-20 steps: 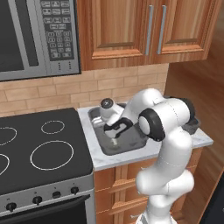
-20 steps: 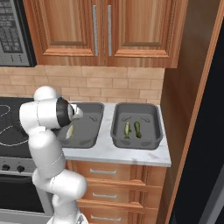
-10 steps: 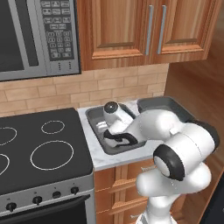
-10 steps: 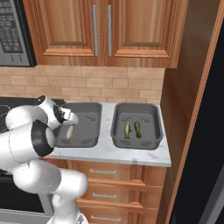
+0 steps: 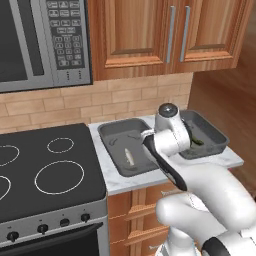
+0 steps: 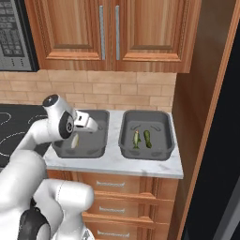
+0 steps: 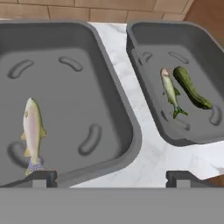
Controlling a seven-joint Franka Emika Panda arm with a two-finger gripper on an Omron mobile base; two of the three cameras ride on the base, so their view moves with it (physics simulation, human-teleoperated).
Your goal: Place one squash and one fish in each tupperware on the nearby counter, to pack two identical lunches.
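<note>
Pale fish point(image 7: 33, 131) lying alone in left tupperware point(image 7: 114, 109). Greenish fish point(image 7: 170, 92) and dark green squash point(image 7: 191, 87) lying side by side in right tupperware point(image 7: 144, 35). Both trays sitting near each other on marble table point(image 7: 151, 153). Pincer point(image 7: 111, 177) hovering over table's front edge, released, jaws spread wide, gripping nothing.

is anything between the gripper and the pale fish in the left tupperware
Nothing visible. The open gripper hangs above the table's front edge, and the pale fish lies alone on the left tupperware's floor, nothing over it.
</note>
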